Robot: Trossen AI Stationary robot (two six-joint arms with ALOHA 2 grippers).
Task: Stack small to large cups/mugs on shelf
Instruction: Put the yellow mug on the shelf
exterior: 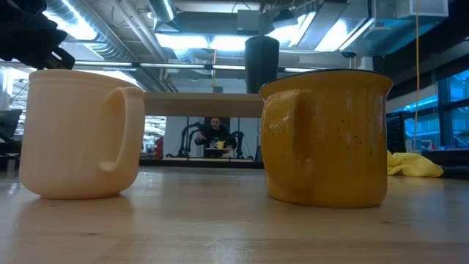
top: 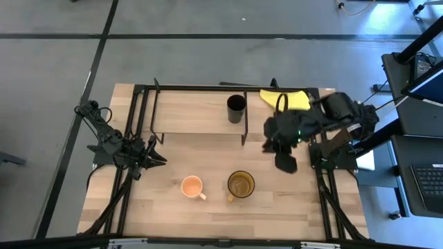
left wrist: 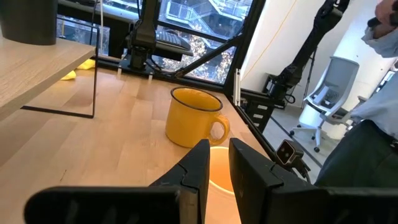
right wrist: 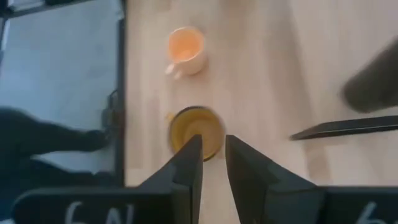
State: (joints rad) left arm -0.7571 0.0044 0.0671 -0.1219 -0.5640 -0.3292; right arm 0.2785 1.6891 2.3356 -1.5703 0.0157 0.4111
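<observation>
The small black cup (top: pixel 236 108) stands upright on the shelf's wooden board (top: pixel 194 111) at the far side. The peach mug (top: pixel 192 186) and the amber mug (top: pixel 241 185) stand upright on the table's near half, side by side. My right gripper (top: pixel 286 164) hangs above the table to the right of the amber mug (right wrist: pixel 196 130), slanting down, its fingers nearly together and empty. My left gripper (top: pixel 160 159) rests level at the table's left, pointing toward the peach mug (left wrist: pixel 217 171), slightly open and empty.
A yellow cloth (top: pixel 285 99) lies at the far right beside the shelf. The shelf's thin black rods (top: pixel 243 131) stand at the board's left and right ends. A person (left wrist: pixel 373 137) shows beyond the table. Bare wood lies near the front edge.
</observation>
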